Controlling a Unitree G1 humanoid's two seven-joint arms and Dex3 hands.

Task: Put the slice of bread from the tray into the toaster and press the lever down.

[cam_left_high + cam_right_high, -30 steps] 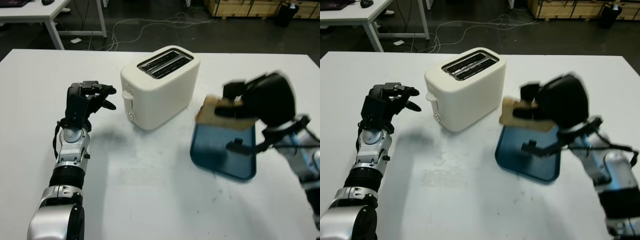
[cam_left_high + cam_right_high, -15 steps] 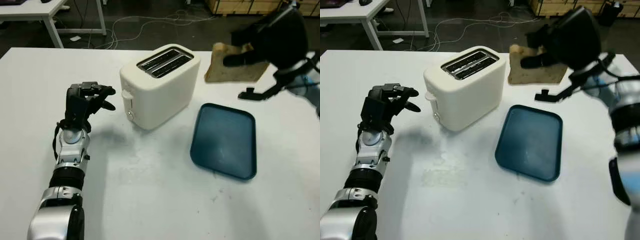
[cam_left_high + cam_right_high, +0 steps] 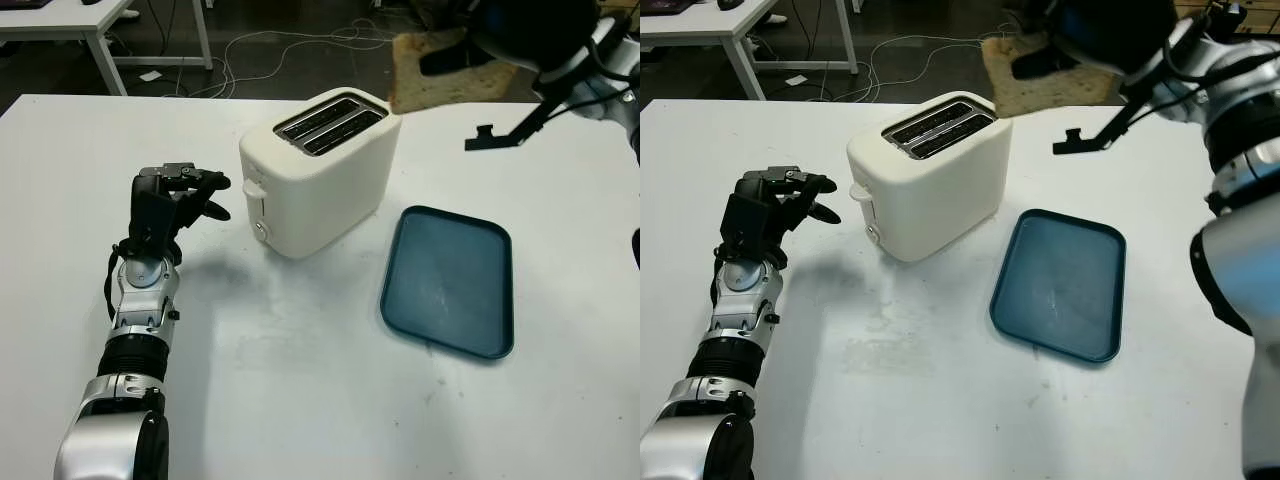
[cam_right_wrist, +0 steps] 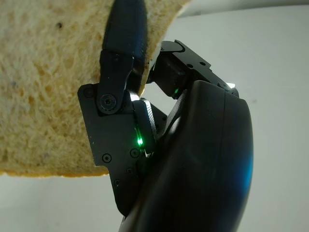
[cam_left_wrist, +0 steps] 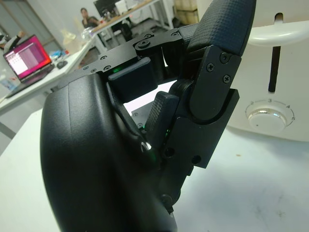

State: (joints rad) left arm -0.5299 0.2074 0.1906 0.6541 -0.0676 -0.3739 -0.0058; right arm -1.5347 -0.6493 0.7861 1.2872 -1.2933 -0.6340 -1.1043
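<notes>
My right hand [image 3: 480, 55] is shut on the slice of bread [image 3: 425, 75], holding it in the air up and to the right of the toaster's top. In the right wrist view its fingers [image 4: 120, 53] clamp across the bread [image 4: 43, 96]. The white two-slot toaster [image 3: 318, 170] stands mid-table, slots [image 3: 330, 125] empty, its lever [image 3: 255, 188] up on the near-left face. The blue tray [image 3: 447, 280] lies empty to the toaster's right. My left hand [image 3: 180, 195] hovers curled just left of the lever, holding nothing; the left wrist view shows the lever [image 5: 282, 34] and dial [image 5: 269, 116] close by.
The white table [image 3: 300, 400] has open room in front of the toaster and tray. Beyond its far edge lie dark floor with cables [image 3: 290, 45] and another white desk [image 3: 70, 20].
My right hand has lifted the bread off the tray, carried it up and leftward, and now holds it near the toaster's top. The left hand has stayed put.
</notes>
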